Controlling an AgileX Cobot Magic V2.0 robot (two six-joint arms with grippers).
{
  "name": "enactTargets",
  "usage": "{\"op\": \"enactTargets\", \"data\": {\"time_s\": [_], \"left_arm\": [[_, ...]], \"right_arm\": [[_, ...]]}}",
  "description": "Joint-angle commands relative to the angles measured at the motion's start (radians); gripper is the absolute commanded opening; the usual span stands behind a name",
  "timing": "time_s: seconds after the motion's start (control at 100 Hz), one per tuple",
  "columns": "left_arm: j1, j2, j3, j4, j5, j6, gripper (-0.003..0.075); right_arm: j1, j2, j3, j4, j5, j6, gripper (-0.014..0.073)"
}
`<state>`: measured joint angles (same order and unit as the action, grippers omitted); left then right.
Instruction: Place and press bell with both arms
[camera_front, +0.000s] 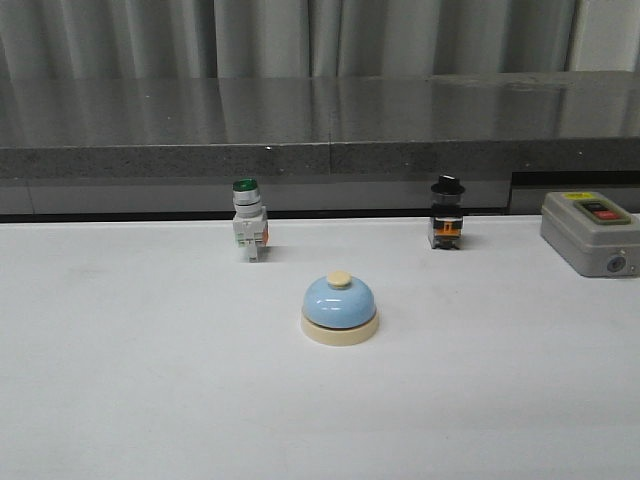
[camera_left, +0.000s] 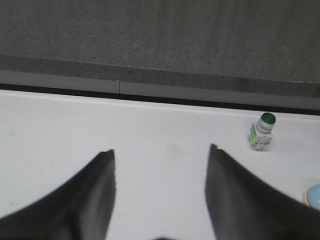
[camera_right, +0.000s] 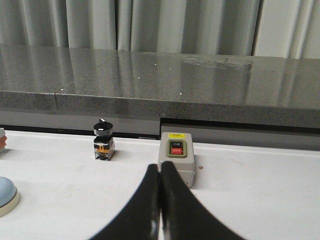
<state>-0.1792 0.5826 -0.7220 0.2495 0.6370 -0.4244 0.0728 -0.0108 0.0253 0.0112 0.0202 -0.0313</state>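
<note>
We find the bell sitting upright on the white table, roughly at the middle of the front view, blue dome on cream base, knob on top. Neither arm shows in the front view. From the left wrist view, the left gripper has its two dark fingers spread wide with nothing between them but bare tabletop; the bell only peeks in at the picture's edge, to the right of the gripper and apart from it. From the right wrist view, the right gripper has its fingers pressed together, tips meeting, holding nothing; the bell lies off to its left, again cut by the frame edge and well apart from the tips. Beyond the bell, toward the far side, we note the green-capped switch to the left and a black-capped switch to the right, both standing near the table's far edge. The grey box with its red button sits at the far right; in the right wrist view it stands just ahead of the closed fingertips. A dark stone ledge runs along behind the table, curtains beyond it. Around the bell on its near, left and right sides the tabletop is bare white.
</note>
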Motion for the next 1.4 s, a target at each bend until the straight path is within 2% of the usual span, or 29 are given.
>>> {"op": "enactTargets", "data": {"time_s": [0.0,0.08,0.69,0.79,0.95,1.1,1.17,1.29,1.39], "left_arm": [[-0.001,-0.062,-0.013,-0.001,-0.052,-0.006,0.0144],[-0.001,-0.096,-0.006,-0.001,-0.043,-0.006,-0.0023],[-0.001,-0.112,-0.006,0.001,-0.038,-0.004,-0.002],[-0.001,-0.112,0.003,0.05,-0.055,-0.004,-0.002],[0.035,-0.164,0.076,0.025,-0.19,0.017,-0.002],[0.134,-0.271,0.209,-0.179,-0.367,0.295,-0.002],[0.182,-0.321,0.289,-0.241,-0.441,0.374,-0.002],[0.239,-0.404,0.444,-0.262,-0.551,0.388,-0.002],[0.266,-0.482,0.556,-0.222,-0.597,0.388,-0.002]], "right_arm": [[-0.008,-0.018,-0.014,-0.011,-0.081,0.001,-0.006],[-0.008,-0.018,-0.014,-0.011,-0.081,0.001,-0.006],[-0.008,-0.018,-0.014,-0.011,-0.081,0.001,-0.006],[-0.008,-0.018,-0.014,-0.011,-0.081,0.001,-0.006],[-0.008,-0.018,-0.014,-0.011,-0.081,0.001,-0.006],[-0.008,-0.018,-0.014,-0.011,-0.081,0.001,-0.006],[-0.008,-0.018,-0.014,-0.011,-0.081,0.001,-0.006],[-0.008,-0.018,-0.014,-0.011,-0.081,0.001,-0.006],[-0.008,-0.018,-0.014,-0.011,-0.081,0.001,-0.006]]}}
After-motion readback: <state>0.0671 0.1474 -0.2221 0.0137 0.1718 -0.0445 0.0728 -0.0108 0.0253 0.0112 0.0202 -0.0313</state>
